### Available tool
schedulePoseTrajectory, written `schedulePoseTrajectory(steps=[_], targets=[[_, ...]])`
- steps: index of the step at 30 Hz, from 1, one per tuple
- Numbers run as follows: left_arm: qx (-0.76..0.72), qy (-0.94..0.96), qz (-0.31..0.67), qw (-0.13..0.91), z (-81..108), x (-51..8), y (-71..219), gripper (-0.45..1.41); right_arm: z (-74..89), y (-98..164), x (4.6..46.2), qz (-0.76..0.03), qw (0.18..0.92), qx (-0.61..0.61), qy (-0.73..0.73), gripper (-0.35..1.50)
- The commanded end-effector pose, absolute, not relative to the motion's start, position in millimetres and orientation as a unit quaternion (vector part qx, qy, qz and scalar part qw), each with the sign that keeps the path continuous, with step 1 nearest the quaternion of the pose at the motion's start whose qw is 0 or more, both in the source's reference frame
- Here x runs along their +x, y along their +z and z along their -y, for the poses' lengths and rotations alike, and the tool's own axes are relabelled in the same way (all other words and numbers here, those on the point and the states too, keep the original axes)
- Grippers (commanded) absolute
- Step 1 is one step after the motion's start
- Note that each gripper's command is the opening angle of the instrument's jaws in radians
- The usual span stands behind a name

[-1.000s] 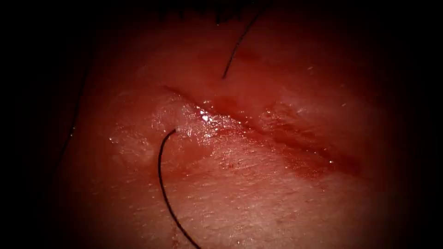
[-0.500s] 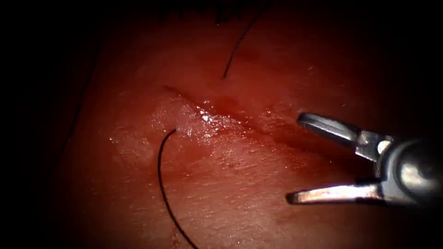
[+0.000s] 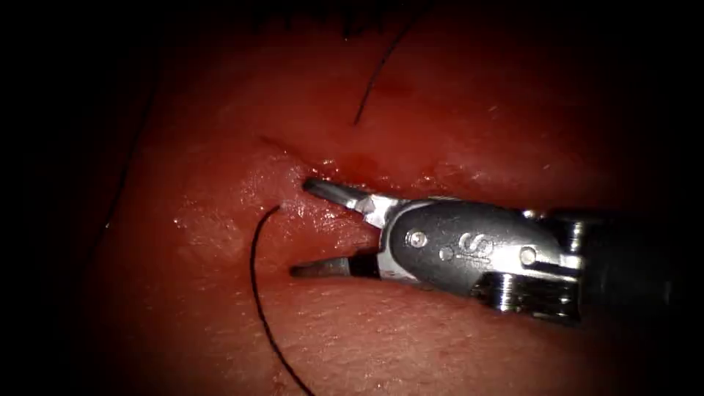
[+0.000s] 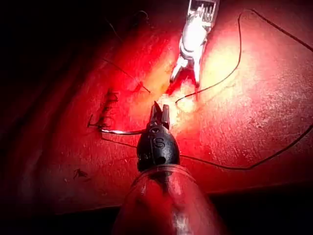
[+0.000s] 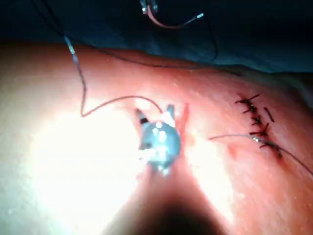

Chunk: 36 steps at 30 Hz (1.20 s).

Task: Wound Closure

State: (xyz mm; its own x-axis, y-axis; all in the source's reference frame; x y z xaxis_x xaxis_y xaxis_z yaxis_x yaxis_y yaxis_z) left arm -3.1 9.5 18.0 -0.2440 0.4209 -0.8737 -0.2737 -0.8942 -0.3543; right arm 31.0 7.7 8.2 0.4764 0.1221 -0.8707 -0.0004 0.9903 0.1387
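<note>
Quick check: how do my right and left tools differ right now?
Right tool is at the cut, pincer wide open and empty; left tool hangs farther back from it. The needle, apparently out of the tissue, lies beside the left tool, far from the right tool; whether the left tool grips it I cannot tell. Both bear an S mark.

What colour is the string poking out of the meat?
The thread is black, clearest in the endoscope view.
</note>
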Motion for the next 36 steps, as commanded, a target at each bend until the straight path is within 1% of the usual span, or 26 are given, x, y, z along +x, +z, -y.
schedulePoseTrajectory(steps=[1, 13, 21, 25, 26, 27, 29, 30, 31, 36], targets=[[-0.574, 0.786, 0.065, 0.22, -9.4, -3.7, 18.6, -0.45, -7.4, 9.6, 31.9, -0.505, 0.86, 0.06, 0.028, 1.04], [-0.573, 0.787, 0.065, 0.22, -9.3, -4.0, 18.7, -0.45, -7.9, 11.6, 32.6, -0.486, 0.873, 0.04, 0.012, 0.98], [-0.573, 0.787, 0.065, 0.22, -9.3, -4.0, 18.7, -0.45, -6.2, 15.0, 33.3, -0.421, 0.904, 0.071, 0.013, 0.94], [-0.573, 0.787, 0.065, 0.22, -9.3, -4.0, 18.7, -0.45, -5.4, 16.5, 33.0, -0.408, 0.909, 0.077, 0.011, 0.91], [-0.572, 0.788, 0.065, 0.219, -9.3, -4.0, 18.7, -0.45, -5.3, 16.6, 32.8, -0.409, 0.909, 0.076, 0.01, 0.84], [-0.572, 0.788, 0.065, 0.219, -9.3, -4.0, 18.7, -0.45, -5.3, 16.6, 32.8, -0.409, 0.909, 0.076, 0.01, 0.84], [-0.572, 0.788, 0.065, 0.219, -9.3, -4.0, 18.7, -0.45, -5.3, 16.4, 32.5, -0.411, 0.909, 0.077, 0.01, 0.49], [-0.572, 0.788, 0.065, 0.219, -9.3, -4.0, 18.7, -0.45, -5.5, 15.7, 31.9, -0.416, 0.906, 0.076, 0.012, -0.23], [-0.572, 0.788, 0.065, 0.219, -9.3, -4.0, 18.6, -0.45, -5.6, 15.3, 31.6, -0.417, 0.906, 0.073, 0.014, -0.35], [-0.572, 0.788, 0.065, 0.219, -9.3, -4.0, 18.7, -0.45, -6.6, 13.3, 30.5, -0.416, 0.907, 0.05, 0.036, -0.35]])
